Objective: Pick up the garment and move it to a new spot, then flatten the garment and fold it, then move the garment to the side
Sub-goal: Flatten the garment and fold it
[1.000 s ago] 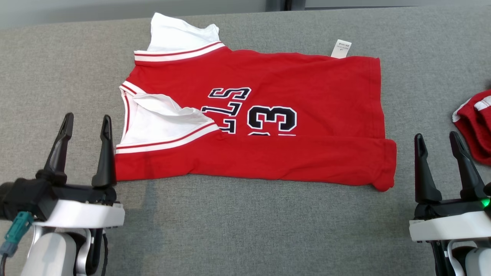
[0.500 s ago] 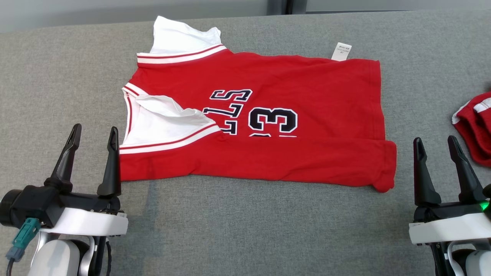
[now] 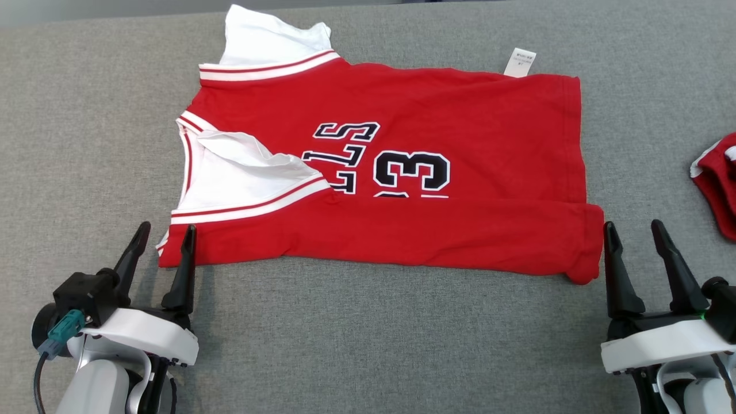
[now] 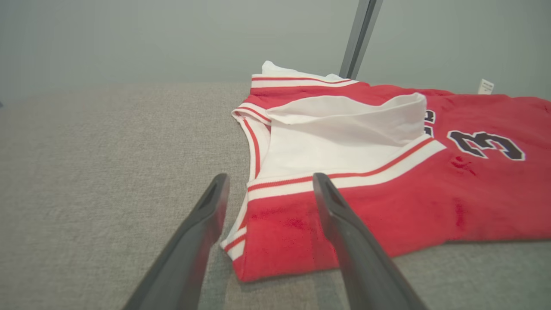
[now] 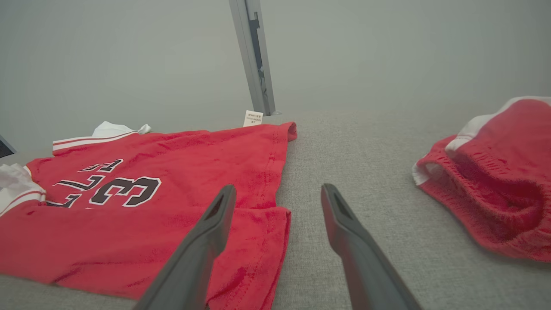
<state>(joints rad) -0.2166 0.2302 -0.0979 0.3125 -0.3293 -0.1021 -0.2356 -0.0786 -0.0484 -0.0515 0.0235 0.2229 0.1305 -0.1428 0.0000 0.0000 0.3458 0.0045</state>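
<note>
The garment (image 3: 460,115) is a red jersey with white trim and a black number. It lies sideways on the grey table (image 3: 368,345), its near long edge folded over. Its white-lined armhole faces left. My left gripper (image 3: 165,233) stands open at the garment's near left corner, which the left wrist view shows as the garment (image 4: 387,206) lying just past the left gripper (image 4: 271,181). My right gripper (image 3: 633,227) stands open just right of the near right corner. In the right wrist view the garment (image 5: 193,155) hem lies beside the right gripper (image 5: 279,189). Neither gripper holds anything.
A second red and white cloth (image 3: 716,184) lies bunched at the table's right edge, also seen as a cloth (image 5: 495,181) right of my right fingers. A white label (image 3: 520,62) sticks out at the garment's far edge. A grey post (image 5: 254,56) stands behind the table.
The head camera has shifted a little. Both grippers have moved down, the left one also sliding right to the garment's near left corner. Both stay open.
</note>
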